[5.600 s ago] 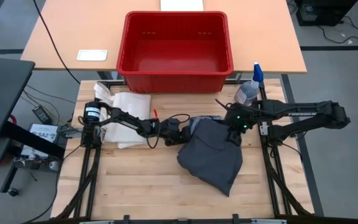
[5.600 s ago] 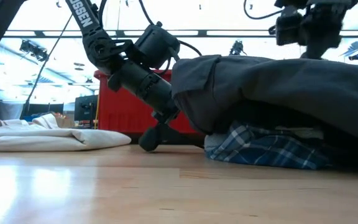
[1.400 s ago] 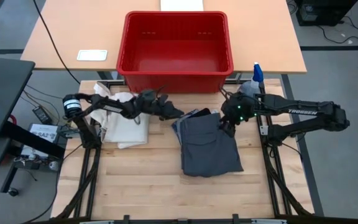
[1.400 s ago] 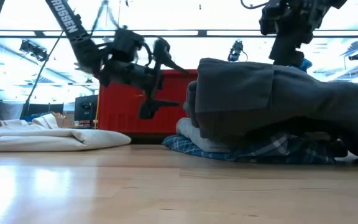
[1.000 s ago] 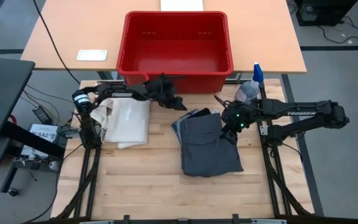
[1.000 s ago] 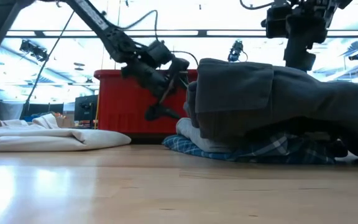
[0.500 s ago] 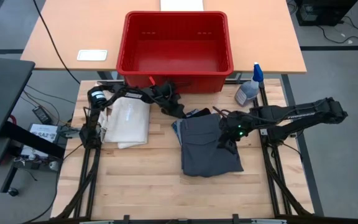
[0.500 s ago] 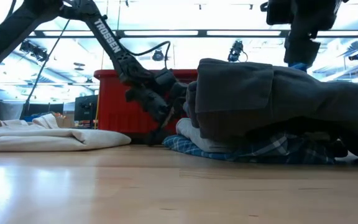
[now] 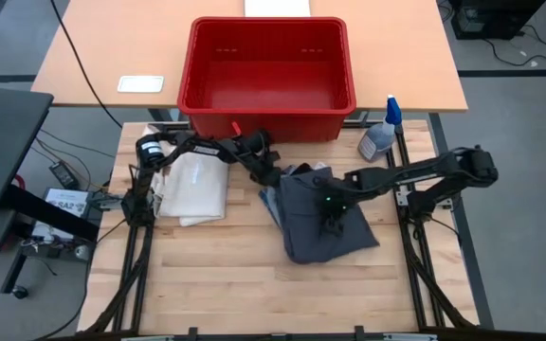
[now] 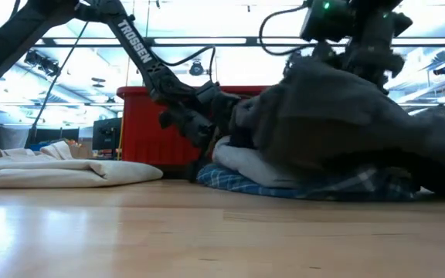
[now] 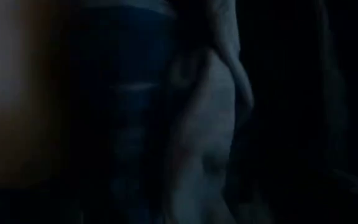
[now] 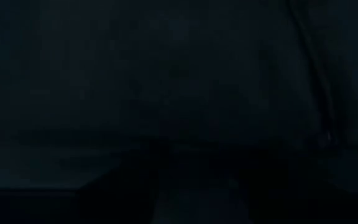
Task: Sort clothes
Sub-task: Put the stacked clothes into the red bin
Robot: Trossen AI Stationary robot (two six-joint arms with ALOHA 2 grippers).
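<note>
The clothes lie in one pile at the table's middle. A dark grey cloth is on top, bunched and skewed. A blue-and-white plaid cloth and a pale cloth lie underneath, and black fabric shows at the far edge. My right gripper is down on the grey cloth's middle and part open. My left gripper slants down, open, at the pile's far left corner. Both wrist views show cloth close up. My right gripper comes at the dark grey cloth from above, pointing steeply down, at a raised bunch near its middle. The cloth hides the fingertips, so the layers do not show. The bunch rises toward the gripper while the cloth's edges lie on the pile. My left gripper's fingers are against the pile's left edge; I cannot tell whether they touch it.
A white cloth tote bag lies flat at the table's left. A red bin stands beyond the far edge. A spray bottle stands at the far right corner. Bare wood runs along the near side.
My left gripper has moved toward the table's far edge, to the pile's far left corner. My right gripper has gone down and toward the table's left and near edge. The grey cloth has bunched up under it, and its near end has swung right.
</note>
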